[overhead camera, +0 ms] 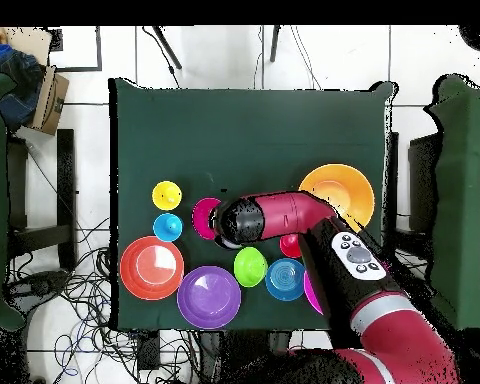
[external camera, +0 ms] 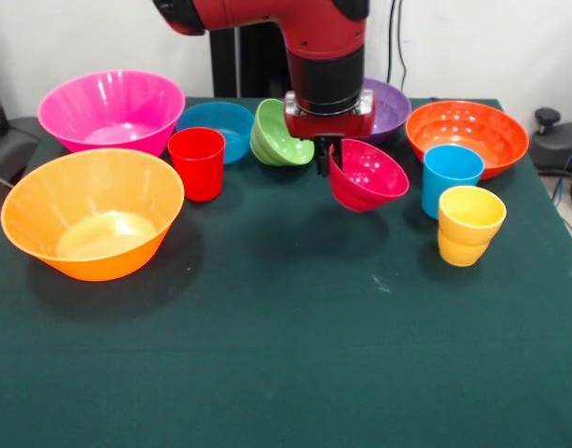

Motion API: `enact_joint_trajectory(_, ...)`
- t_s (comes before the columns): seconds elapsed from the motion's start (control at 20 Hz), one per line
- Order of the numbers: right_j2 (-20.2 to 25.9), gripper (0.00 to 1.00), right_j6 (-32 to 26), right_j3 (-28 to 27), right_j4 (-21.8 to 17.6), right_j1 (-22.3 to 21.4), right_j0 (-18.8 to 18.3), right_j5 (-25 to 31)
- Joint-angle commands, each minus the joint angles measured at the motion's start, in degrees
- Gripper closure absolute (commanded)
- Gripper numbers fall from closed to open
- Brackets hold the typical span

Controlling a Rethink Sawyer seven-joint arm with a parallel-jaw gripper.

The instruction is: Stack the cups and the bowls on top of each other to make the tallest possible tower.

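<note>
My gripper (external camera: 327, 157) is shut on the left rim of the small crimson-pink bowl (external camera: 368, 177), which hangs tilted, low over the green cloth; it also shows in the overhead view (overhead camera: 204, 217). Beside it are the tilted small green bowl (external camera: 281, 135), the small blue bowl (external camera: 220, 126) and the red cup (external camera: 197, 163). The sky-blue cup (external camera: 451, 175) and the yellow waisted cup (external camera: 469, 226) stand upright to the right. The large pink bowl (external camera: 108, 107) and the large yellow-orange bowl (external camera: 90, 219) sit on the left. The purple bowl (external camera: 390, 107) and the orange bowl (external camera: 467, 135) are at the back right.
The green-covered table (external camera: 286, 355) has open cloth along its near half. The arm (overhead camera: 284, 215) hides most of the pink bowl and part of the red cup in the overhead view. Chairs and cables surround the table.
</note>
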Motion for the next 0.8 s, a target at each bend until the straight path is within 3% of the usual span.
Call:
enact_joint_trajectory(0.05,4.6,1.00,-12.9,-3.8,-2.0,1.0,-0.9,7.5)
enact_joint_trajectory(0.35,5.4,1.00,-13.3,-3.6,-4.2,-1.8,-0.7,7.2)
enact_joint_trajectory(0.8,4.7,1.00,-11.7,-3.5,-6.0,-1.5,-0.4,4.5)
